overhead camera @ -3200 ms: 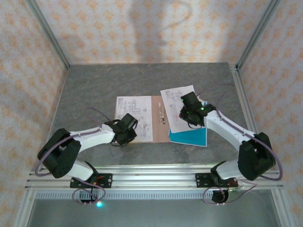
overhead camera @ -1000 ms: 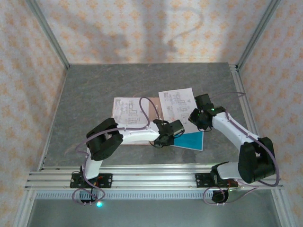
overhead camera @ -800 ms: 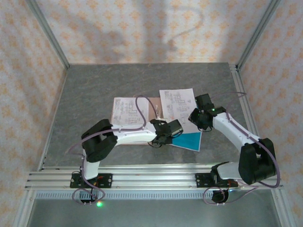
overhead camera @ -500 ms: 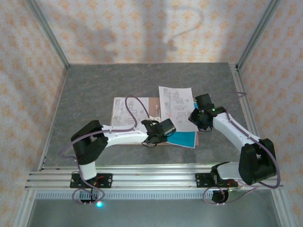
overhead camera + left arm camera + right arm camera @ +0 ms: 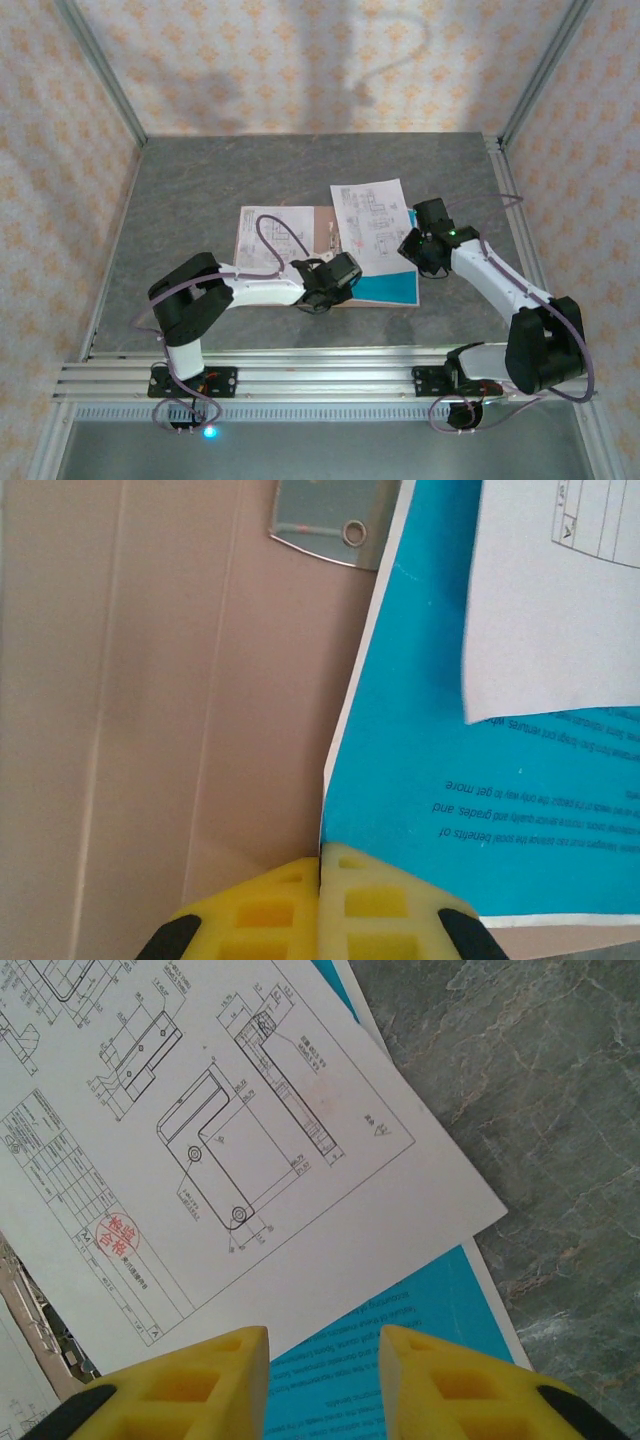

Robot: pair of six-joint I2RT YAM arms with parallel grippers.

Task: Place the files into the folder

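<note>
Left arm (image 5: 250, 285) bends inward with left fingers (image 5: 275, 915) pressed together; right fingers (image 5: 195, 1380) stand parted.

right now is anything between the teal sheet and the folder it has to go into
Only the shut left hand, on the folder at the near corner of the teal sheet. The metal fastener sits at that sheet's edge farther along.

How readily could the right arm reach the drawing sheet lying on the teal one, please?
Probably yes, readily: the right gripper stands open over the drawing sheet, which lies uncovered atop the teal sheet.
</note>
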